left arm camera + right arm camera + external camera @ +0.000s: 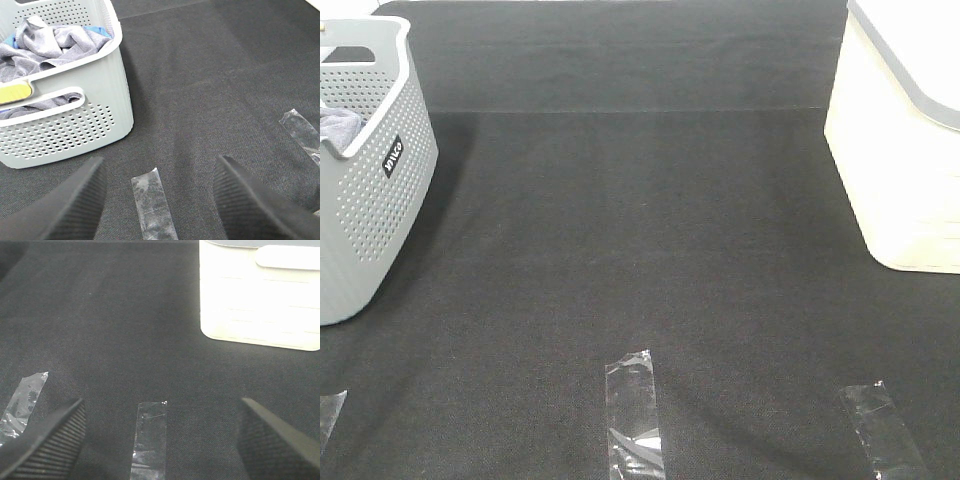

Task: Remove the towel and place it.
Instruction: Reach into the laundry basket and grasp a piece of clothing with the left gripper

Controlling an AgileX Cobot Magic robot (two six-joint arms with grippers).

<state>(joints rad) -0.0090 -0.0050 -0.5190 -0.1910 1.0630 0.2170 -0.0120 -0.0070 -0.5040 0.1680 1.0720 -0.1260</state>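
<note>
The greyish-lavender towel [50,45] lies crumpled inside the grey perforated basket [75,125]. A corner of it shows in the exterior view [338,125], inside the same basket [370,200] at the far left. My left gripper [160,200] is open and empty, high over the black mat, short of the basket. My right gripper [160,440] is open and empty over the mat, facing the white basket [260,305]. Neither gripper shows in the exterior view.
A white basket [905,150] stands at the right edge. A bit of bright blue cloth [100,31] lies in the grey basket, and a yellow piece is on its handle. Clear tape strips [635,415] [885,430] mark the black mat [640,220] near the front.
</note>
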